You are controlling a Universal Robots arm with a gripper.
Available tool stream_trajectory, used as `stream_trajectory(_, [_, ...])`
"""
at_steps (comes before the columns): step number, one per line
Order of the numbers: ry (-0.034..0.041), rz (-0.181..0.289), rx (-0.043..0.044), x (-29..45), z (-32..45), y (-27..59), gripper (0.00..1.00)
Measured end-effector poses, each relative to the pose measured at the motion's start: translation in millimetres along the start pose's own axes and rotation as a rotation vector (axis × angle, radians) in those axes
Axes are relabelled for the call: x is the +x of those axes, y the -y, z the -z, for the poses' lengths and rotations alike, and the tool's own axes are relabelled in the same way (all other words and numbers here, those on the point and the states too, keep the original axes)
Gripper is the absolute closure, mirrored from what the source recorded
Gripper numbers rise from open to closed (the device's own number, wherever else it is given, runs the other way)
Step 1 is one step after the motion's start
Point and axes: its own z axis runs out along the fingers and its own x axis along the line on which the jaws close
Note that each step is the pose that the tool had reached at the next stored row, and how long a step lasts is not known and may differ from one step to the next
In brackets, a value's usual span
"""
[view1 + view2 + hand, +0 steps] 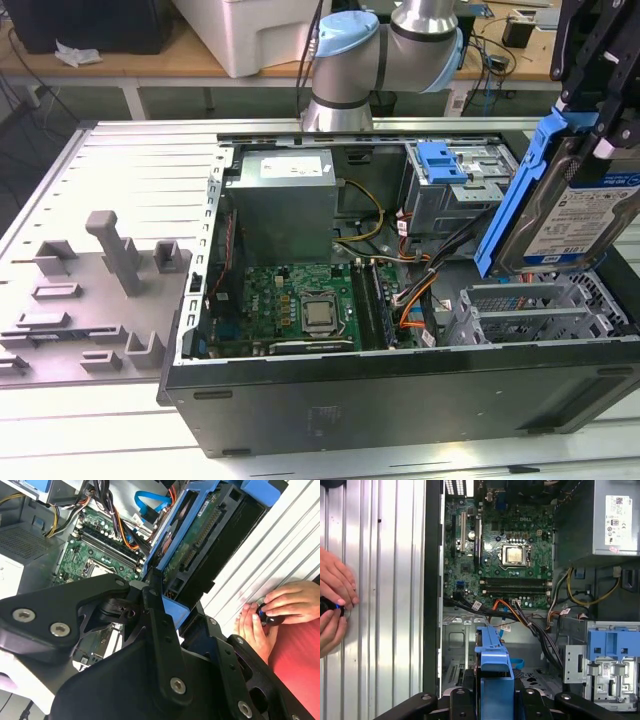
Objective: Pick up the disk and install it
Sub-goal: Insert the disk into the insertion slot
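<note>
- Disk [560, 215] is off the counter [140, 160] and in the air. It stands on edge and tilted, with its labelled face towards the exterior view.
- Your pincer [597, 95] is clamped on the disk's blue-framed upper end, and the disk hangs below it. In the second wrist view the pincer [167, 605] grips the near end, and the disk's [195, 545] circuit-board side runs away from it.
- So the pick-up half of the job reads as done: the grasp looks firm and nothing else is supporting the disk.
- The install half is not yet done. The disk hangs over the open computer case [400, 400] and sits in no bay.
- Directly beneath the pincer is a grey metal cage [530, 305]. The disk's lower edge is near its top, but you cannot tell whether the two touch.
- Beyond the pincer, deeper in the case, a drive bay [440, 160] carries a blue plastic piece and stands well apart from the disk.
- A bundle of cables [420, 285] runs just beside the disk's lower corner, between it and the motherboard [300, 300]. I would count that as the likeliest snag.
- A person's hands [332, 605] rest on the counter outside the case wall, off to one side of the pincer, holding a small dark object.
</note>
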Motion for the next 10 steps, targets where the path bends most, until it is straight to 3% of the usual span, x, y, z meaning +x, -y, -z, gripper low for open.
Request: stream_trajectory(10, [0.0000, -0.012, 0.0001, 0.0, -2.4, 0.0, 0.64])
